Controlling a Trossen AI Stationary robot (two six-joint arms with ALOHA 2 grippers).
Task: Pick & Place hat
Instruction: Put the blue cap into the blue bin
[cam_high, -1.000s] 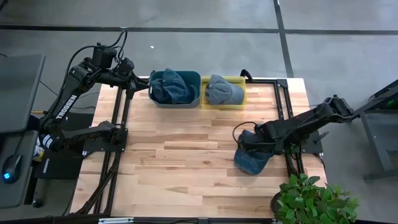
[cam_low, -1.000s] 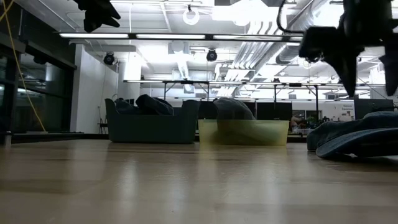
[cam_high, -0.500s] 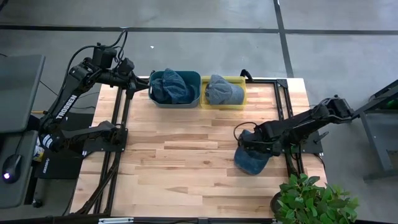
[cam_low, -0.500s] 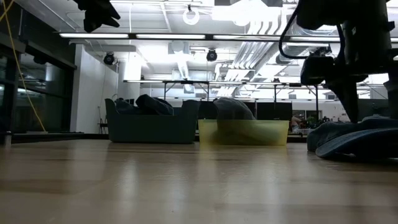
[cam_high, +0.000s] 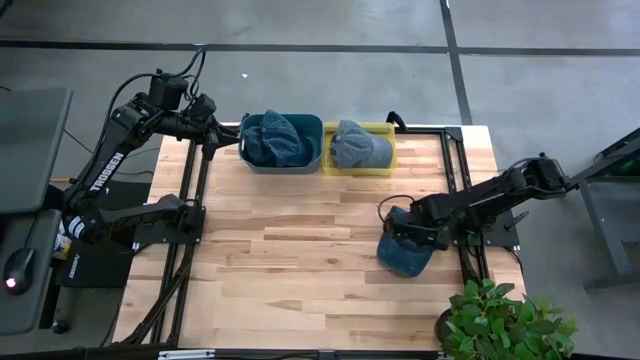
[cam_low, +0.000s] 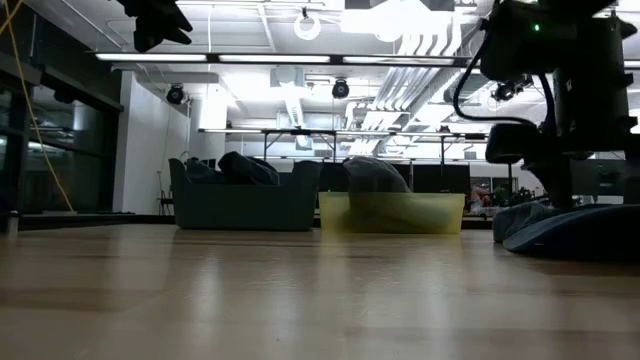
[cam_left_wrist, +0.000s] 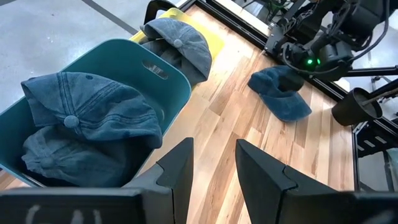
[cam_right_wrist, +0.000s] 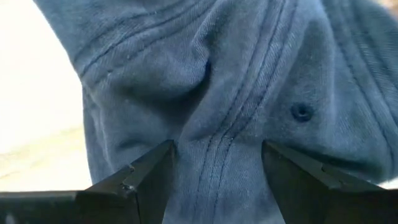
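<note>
Wooden planks make up the counter, which sits on a grey concrete floor, with a leafy potted plant at its near right corner. Nearest of the task's things, a blue denim hat lies flat on the right part of the counter, about midway between the near and far edges and well apart from the bins. The right end effector is down on the far side of this hat; its wrist view shows both dark fingers spread wide with a ridge of the hat's fabric bunched between them, the fingers pressed against the cloth but not yet closed on it. From table height the hat shows as a low dark mound at the right, with the right arm standing over it. Farther back, at the far edge of the counter, a teal bin holds two more denim caps, and touching its right side a yellow bin holds another cap. Over the far left corner, just beside the teal bin, the left end effector hangs in the air, its fingers parted with nothing between them.
</note>
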